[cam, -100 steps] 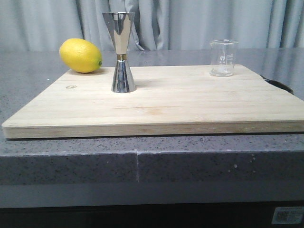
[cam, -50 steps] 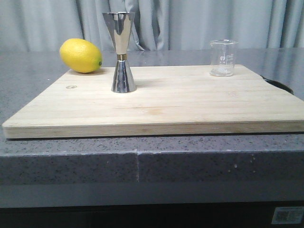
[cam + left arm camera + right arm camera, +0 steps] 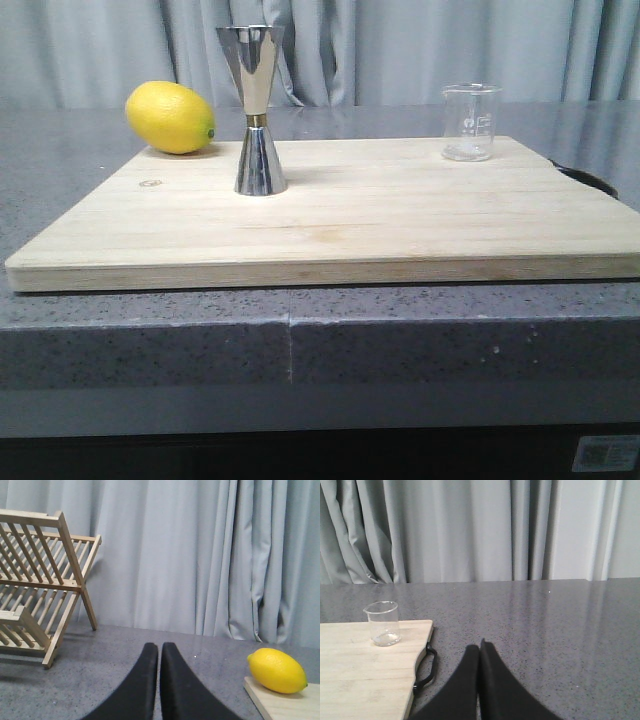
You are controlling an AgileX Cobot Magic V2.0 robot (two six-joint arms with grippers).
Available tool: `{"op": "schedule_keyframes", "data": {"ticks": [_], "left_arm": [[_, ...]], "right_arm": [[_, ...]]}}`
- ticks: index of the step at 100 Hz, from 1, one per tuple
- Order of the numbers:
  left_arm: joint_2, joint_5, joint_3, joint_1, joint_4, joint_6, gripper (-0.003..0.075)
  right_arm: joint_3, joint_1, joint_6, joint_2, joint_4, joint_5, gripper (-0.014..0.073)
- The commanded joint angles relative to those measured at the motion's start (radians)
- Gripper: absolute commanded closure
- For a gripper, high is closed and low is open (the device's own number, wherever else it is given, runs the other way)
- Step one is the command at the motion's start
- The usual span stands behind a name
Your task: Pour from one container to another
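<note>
The small clear glass beaker (image 3: 470, 122) stands upright at the back right of the wooden board (image 3: 330, 215); it also shows in the right wrist view as the beaker (image 3: 383, 623). The tall steel jigger (image 3: 256, 110) with a gold waist band stands upright at the board's back left. Neither gripper appears in the front view. My left gripper (image 3: 159, 647) is shut with nothing in it, over the grey counter to the left of the board. My right gripper (image 3: 479, 648) is shut and empty, over the counter to the right of the board.
A yellow lemon (image 3: 170, 117) lies at the board's back left corner, also seen as the lemon (image 3: 276, 670). A wooden dish rack (image 3: 40, 580) stands on the counter left of the board. A black handle (image 3: 427, 667) sticks out from the board's right edge. Grey curtains hang behind.
</note>
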Motion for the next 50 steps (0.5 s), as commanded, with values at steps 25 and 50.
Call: {"op": "schedule_keyframes", "data": {"ticks": [25,50], "left_arm": [[-0.072,0.06,0.028,-0.008,0.0,-0.01,0.0739],[-0.072,0.06,0.028,-0.008,0.0,-0.01,0.0739]], "right_arm": [[-0.025,-0.007,-0.001,-0.011,-0.001,-0.079,0.0662],[-0.025,-0.007,-0.001,-0.011,-0.001,-0.079,0.0662]]}}
